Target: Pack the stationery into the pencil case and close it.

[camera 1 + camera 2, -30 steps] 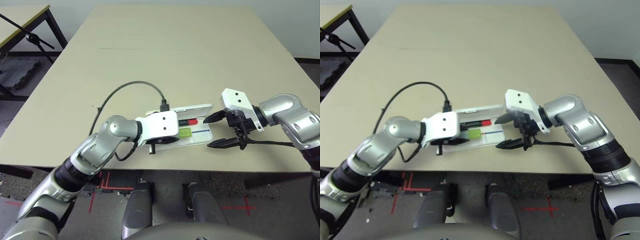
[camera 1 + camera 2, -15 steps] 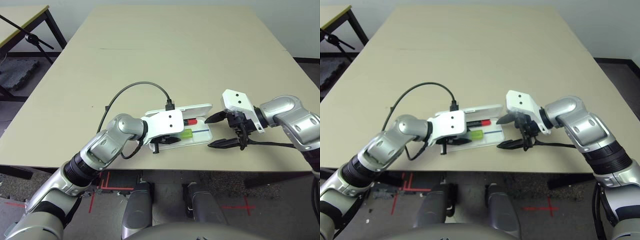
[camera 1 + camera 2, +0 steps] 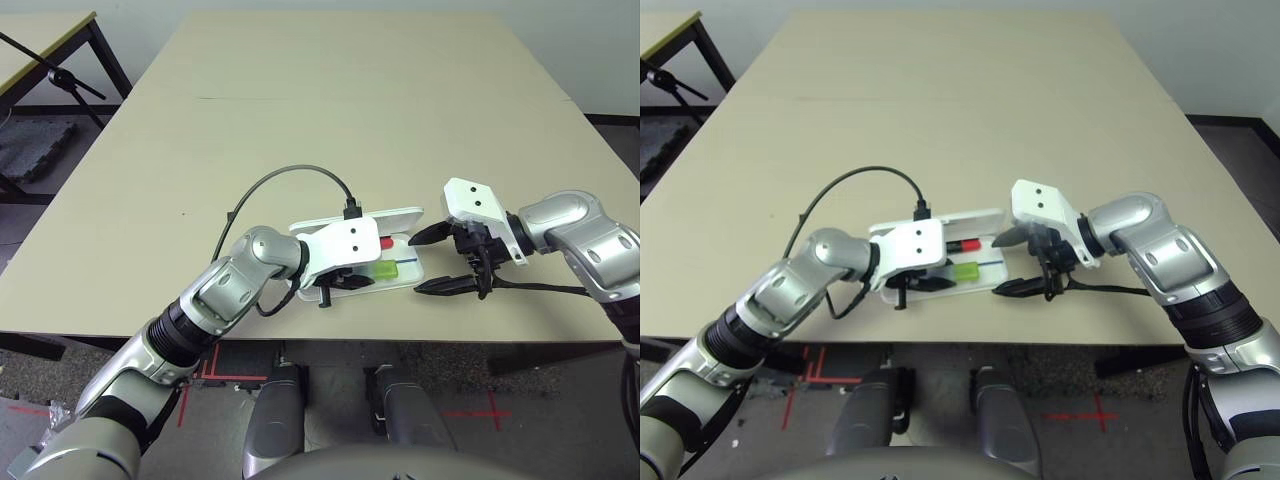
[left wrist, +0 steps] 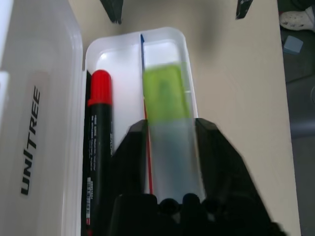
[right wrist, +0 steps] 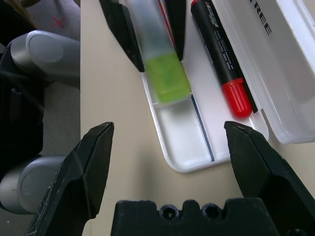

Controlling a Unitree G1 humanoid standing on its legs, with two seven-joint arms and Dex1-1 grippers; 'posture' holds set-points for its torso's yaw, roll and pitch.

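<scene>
Left wrist view: left tool (image 4: 170, 147) is clamping the highlighter (image 4: 170, 125) over the open pencil case (image 4: 135, 59), beside the red marker (image 4: 98, 132). Right tool (image 5: 172, 162) is gaping, idle. Next: releasing it inside.

Lighting: bright, even and diffuse from overhead; no hard glare. Bench (image 3: 330, 110) uniformly lit, matte, with only faint soft shadows close under the arms and beneath the right end effector (image 3: 440, 262).
Head views: sharp across the frame; mild wide-angle bowing at the edges.
Left wrist view: highlighter (image 4: 170, 123) smeared by blur, cap edges soft; lettering on the pencil case (image 4: 42, 98) lid crisp.
Right wrist view: near fingers (image 5: 88, 172) dark, slightly soft; highlighter blurred, red marker (image 5: 224, 64) sharper.
</scene>
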